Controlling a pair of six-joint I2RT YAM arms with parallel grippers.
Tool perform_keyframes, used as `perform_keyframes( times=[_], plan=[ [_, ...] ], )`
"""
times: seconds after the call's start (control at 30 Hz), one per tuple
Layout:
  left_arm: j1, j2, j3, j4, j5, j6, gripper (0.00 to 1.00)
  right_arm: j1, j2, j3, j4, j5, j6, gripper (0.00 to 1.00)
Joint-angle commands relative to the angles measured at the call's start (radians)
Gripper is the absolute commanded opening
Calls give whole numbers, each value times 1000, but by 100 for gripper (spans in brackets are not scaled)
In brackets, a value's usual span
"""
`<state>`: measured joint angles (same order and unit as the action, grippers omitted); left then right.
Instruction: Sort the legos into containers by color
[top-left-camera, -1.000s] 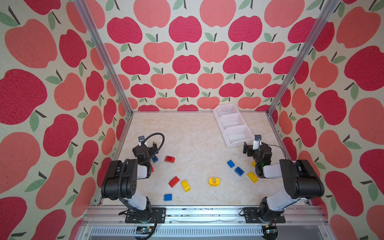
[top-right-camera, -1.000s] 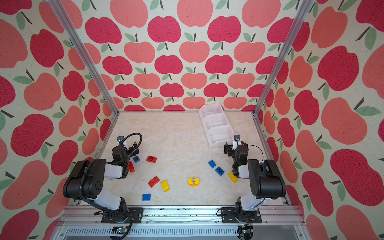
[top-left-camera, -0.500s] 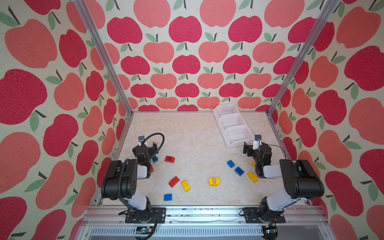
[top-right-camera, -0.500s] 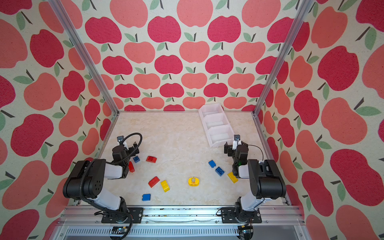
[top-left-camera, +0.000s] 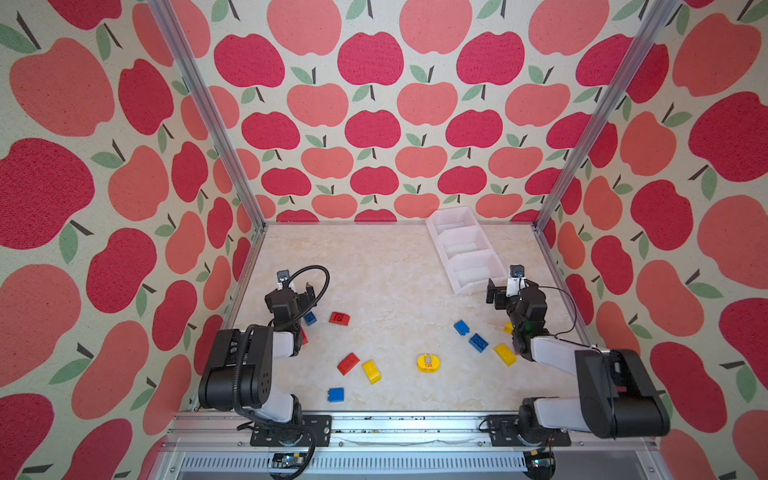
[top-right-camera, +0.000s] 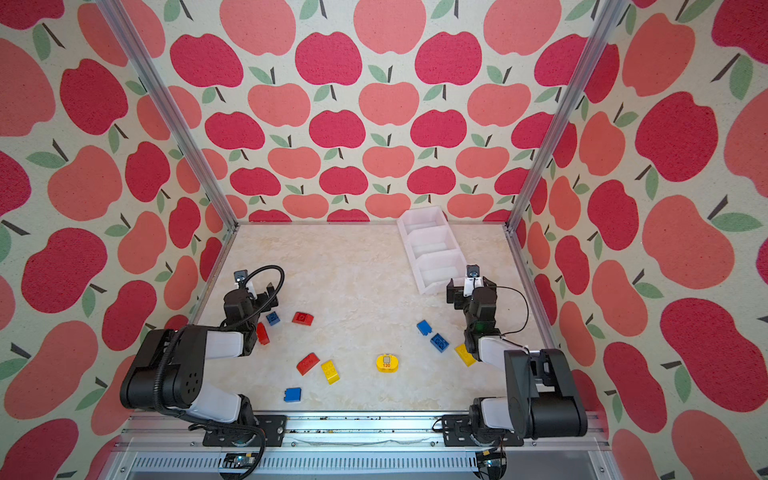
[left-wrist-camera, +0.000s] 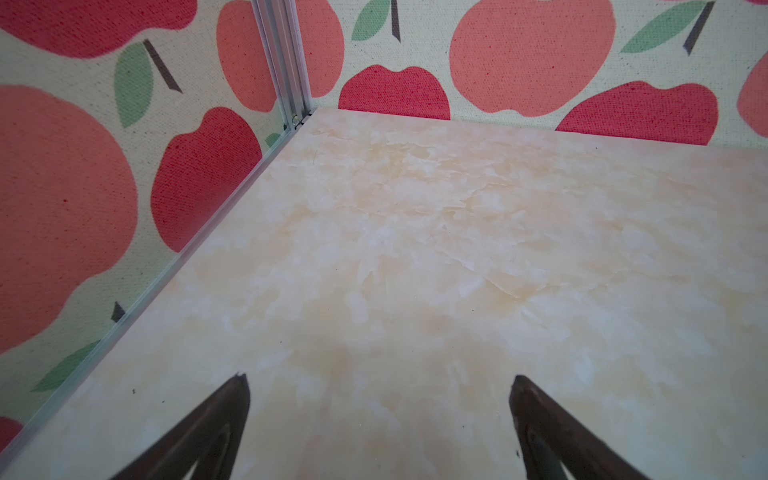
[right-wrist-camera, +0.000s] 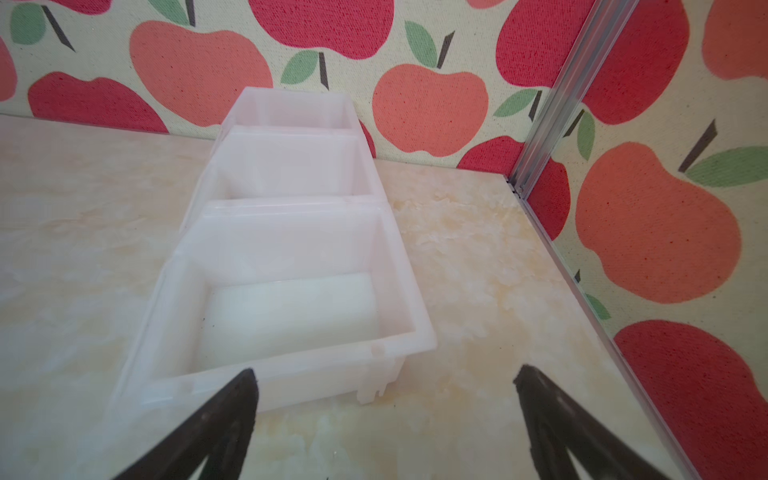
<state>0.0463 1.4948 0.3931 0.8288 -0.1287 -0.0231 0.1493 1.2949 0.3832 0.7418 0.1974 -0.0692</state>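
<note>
Loose legos lie across the near half of the marbled floor in both top views. By the left arm are a blue brick (top-left-camera: 309, 318), a red brick (top-left-camera: 339, 318) and a red one (top-right-camera: 262, 333) partly under the arm. Toward the front lie a red (top-left-camera: 348, 363), a yellow (top-left-camera: 371, 371) and a blue brick (top-left-camera: 336, 394), with the round yellow "120" piece (top-left-camera: 428, 363) beside them. Two blue bricks (top-left-camera: 461, 327) (top-left-camera: 478, 343) and a yellow one (top-left-camera: 504, 354) lie by the right arm. The white containers (top-left-camera: 443, 257) (right-wrist-camera: 401, 266) look empty. My left gripper (top-left-camera: 296, 286) (left-wrist-camera: 380, 380) is open over bare floor. My right gripper (top-left-camera: 508, 286) (right-wrist-camera: 384, 374) is open just short of the nearest bin.
Apple-patterned walls with aluminium corner posts (top-left-camera: 544, 216) close the floor on three sides. The containers run diagonally from the back wall toward the right arm. A metal rail (top-left-camera: 374, 424) with both arm bases edges the front.
</note>
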Motion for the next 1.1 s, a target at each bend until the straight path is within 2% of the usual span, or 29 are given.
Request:
perform_keyframes(
  times=[0.0,0.17,0.33,0.5,0.7,0.9,1.07],
  plan=[
    [-17,-54,67,-165,-25,22,99,32,-89,103,-306,101,49,99],
    [-45,-100,133,-330,-36,3,99,49,-69,367,-723,182,230,99],
    [-55,-120,206,-474,-27,-46,99,75,90,637,-987,155,411,99],
    [-74,-118,279,-585,0,-89,99,93,317,937,-1259,130,640,99],
    [-104,-120,320,-655,8,-126,99,95,511,1154,-1371,60,854,99],
    [-122,-131,326,-685,-4,-156,99,95,684,1338,-1437,-25,947,99],
    [-129,-144,320,-689,-18,-162,99,95,784,1431,-1449,-63,1012,94]
  ],
)
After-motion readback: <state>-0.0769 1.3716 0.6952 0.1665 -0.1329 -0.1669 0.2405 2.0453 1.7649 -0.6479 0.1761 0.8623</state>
